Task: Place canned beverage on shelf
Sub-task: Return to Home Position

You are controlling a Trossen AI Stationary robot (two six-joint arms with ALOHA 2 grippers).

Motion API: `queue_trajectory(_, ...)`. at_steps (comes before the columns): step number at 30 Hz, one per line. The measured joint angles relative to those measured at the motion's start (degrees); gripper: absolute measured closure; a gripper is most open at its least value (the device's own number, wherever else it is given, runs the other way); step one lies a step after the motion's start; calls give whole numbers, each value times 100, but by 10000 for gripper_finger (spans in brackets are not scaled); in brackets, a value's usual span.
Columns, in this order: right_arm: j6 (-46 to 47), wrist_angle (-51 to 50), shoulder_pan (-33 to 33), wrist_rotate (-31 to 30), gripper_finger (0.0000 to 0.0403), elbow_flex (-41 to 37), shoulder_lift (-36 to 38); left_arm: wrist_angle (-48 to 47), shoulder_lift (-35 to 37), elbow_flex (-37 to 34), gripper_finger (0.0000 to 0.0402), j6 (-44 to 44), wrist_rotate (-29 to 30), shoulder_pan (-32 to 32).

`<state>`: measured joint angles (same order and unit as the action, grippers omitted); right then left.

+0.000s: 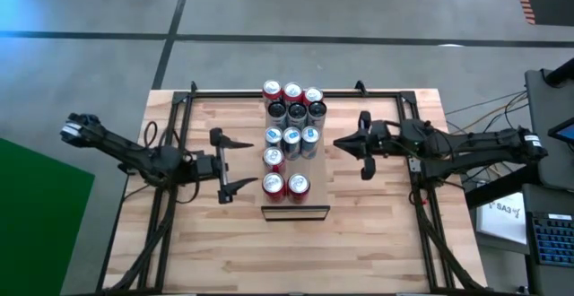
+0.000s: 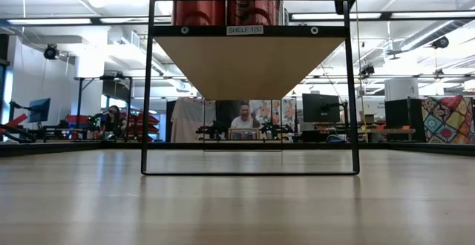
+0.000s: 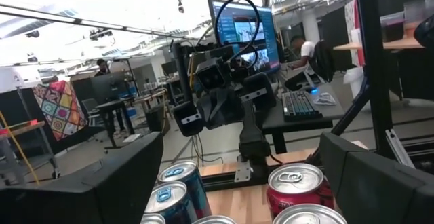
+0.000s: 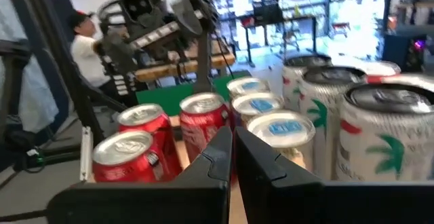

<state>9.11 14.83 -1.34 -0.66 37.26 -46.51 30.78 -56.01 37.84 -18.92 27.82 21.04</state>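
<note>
Planked tabletop [image 2: 237, 208] fills the bottom of the low view, closest to the lens. You see it again from above as the big wooden rectangle in the middle of the high view.

Next in size is the shelf [image 1: 318, 175], a pale board running up the centre of the high view, with its dark short end toward the bottom of the frame. Only the low view tells you that it stands raised. There a black frame [image 2: 146, 89] carries the board's underside in the upper middle of the picture. A small label [image 2: 245, 30] sits on the crossbar, and the bases of two red cans [image 2: 200, 0] show above it.

Only the high view gives you the layout. The cans [image 1: 291, 137] stand on the shelf three across in the top three rows, then one red can alone at the left side, then two red ones nearest the dark end.

Your left gripper [image 1: 254, 162] sits left of the shelf beside the lower rows, jaws spread wide and holding nothing. Its wrist view shows the fingers [image 3: 102, 187] far apart. Your right gripper [image 1: 337, 142] sits right of the shelf, level with the third row. Its wrist view shows the fingers [image 4: 210, 163] closed to a thin slit, empty.
</note>
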Motion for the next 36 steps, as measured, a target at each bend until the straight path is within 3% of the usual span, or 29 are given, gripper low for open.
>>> queue_trajectory(9,285,-300,72,-99,394,0,-99,-45,-106,37,36,199,17,43)
queue_trajectory(14,-396,-256,491,-44,394,0,-124,-351,51,32,36,4,17,301)
queue_trajectory(22,-524,-234,823,-97,394,0,-145,-393,313,-4,36,58,15,334)
queue_trajectory(32,-577,-314,898,-390,394,2,-171,-754,313,-4,36,101,30,334)
queue_trajectory(36,-724,-336,901,-374,394,-18,-204,-1111,315,-6,36,324,358,341)
